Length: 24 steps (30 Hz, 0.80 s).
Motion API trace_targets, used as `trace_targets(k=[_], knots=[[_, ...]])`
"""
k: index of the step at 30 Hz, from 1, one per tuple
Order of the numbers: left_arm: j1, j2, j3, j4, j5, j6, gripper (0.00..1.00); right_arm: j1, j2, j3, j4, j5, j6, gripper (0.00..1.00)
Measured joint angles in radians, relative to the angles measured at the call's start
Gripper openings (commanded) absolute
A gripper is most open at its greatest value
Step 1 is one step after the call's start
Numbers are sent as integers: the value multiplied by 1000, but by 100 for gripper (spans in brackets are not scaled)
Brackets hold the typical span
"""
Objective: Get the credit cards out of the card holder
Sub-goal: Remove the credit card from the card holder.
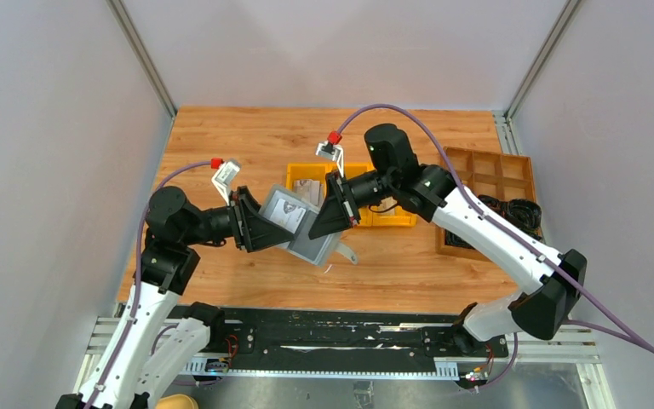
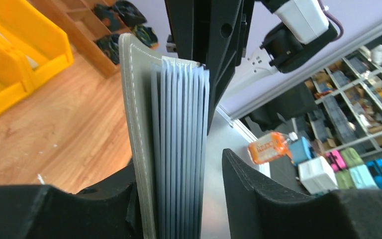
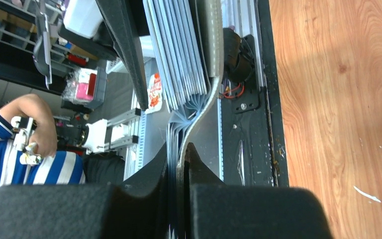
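The grey card holder (image 1: 311,243) hangs open above the table between both grippers. One pale card (image 1: 287,207) with dark print shows on its upper leaf. In the left wrist view its stitched cover (image 2: 138,109) leans on one finger of my left gripper (image 2: 179,164). The stacked sleeves (image 2: 181,124) stand edge-on, and a clear gap separates them from the other finger (image 2: 243,184), so that gripper is open. My right gripper (image 3: 178,152) is shut on the holder's cover and sleeves (image 3: 176,59) from the opposite side. Another pale card (image 1: 308,189) lies in the yellow bin.
A yellow three-part bin tray (image 1: 379,219) stands right behind the grippers. A wooden compartment box (image 1: 494,175) with black items (image 1: 511,209) sits at the right. A person in a striped shirt (image 3: 10,164) stands beyond the table's near edge.
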Motion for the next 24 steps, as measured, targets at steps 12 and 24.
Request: trace_targets(k=[12, 24], knots=[[0, 73, 0, -10, 149, -16, 33, 0, 64, 140, -301, -13, -222, 0], [-1, 123, 32, -68, 182, 37, 13, 15, 96, 233, -480, 39, -373, 54]])
